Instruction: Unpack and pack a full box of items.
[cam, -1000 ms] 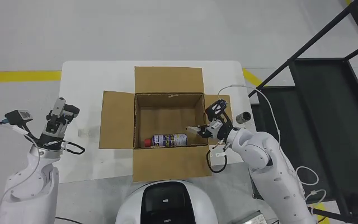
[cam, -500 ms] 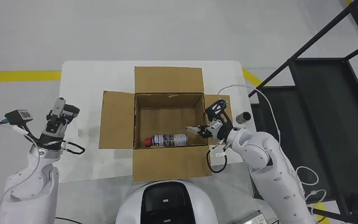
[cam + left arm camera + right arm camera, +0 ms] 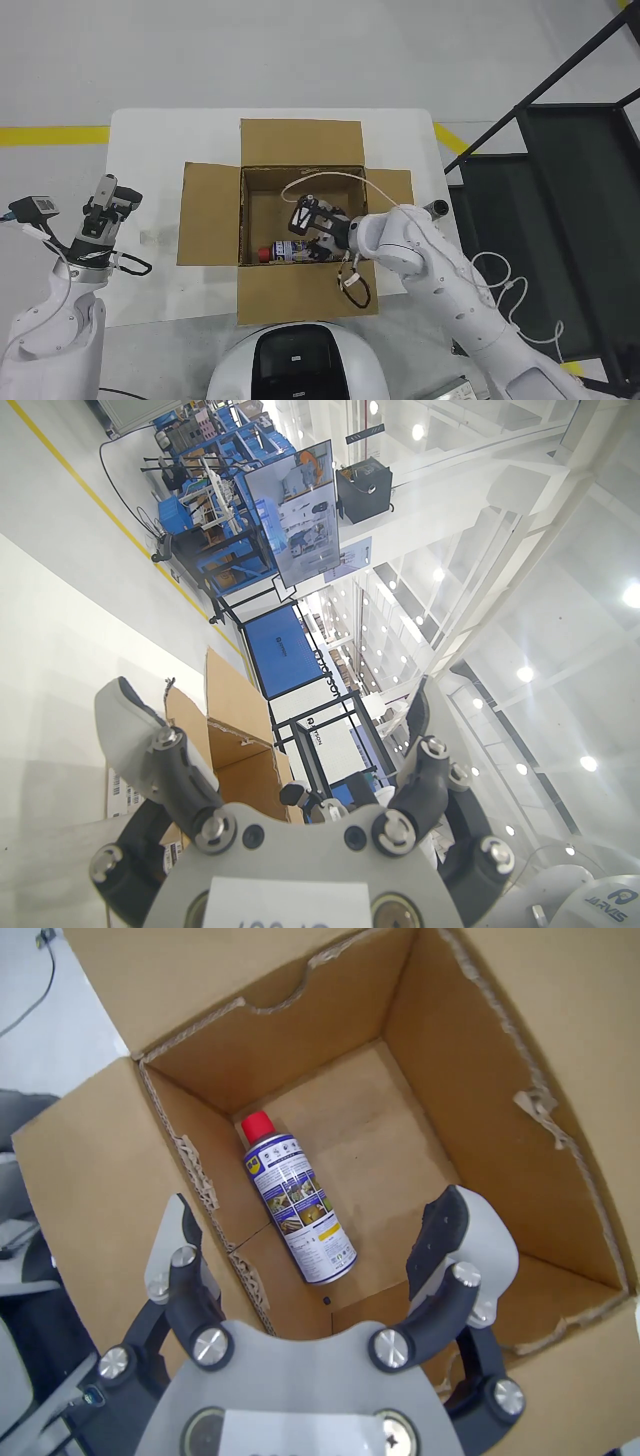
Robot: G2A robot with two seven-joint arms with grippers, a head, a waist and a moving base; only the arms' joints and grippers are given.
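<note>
An open cardboard box (image 3: 300, 140) stands on the white table (image 3: 150, 150). Inside, a blue and white spray can (image 3: 280, 250) with a red cap lies on its side along the wall nearest the robot. My right gripper (image 3: 305, 235) hangs inside the box over the can's bottom end. In the right wrist view the right gripper (image 3: 310, 1213) is open, with the can (image 3: 295, 1198) lying below and between its fingers and the box (image 3: 475, 1078) around it. My left gripper (image 3: 108, 192) is held off the table's left edge, open and empty (image 3: 270, 720), angled upward past the box (image 3: 235, 720).
The box's four flaps lie spread outward. A white cable (image 3: 330, 178) loops over the box from the right arm. A small grey cylinder (image 3: 437, 208) sits by the table's right edge. A black metal rack (image 3: 560, 170) stands to the right.
My right arm has swung from the box's right wall into the box, and its gripper now hangs over the spray can. The left arm and the can have stayed put.
</note>
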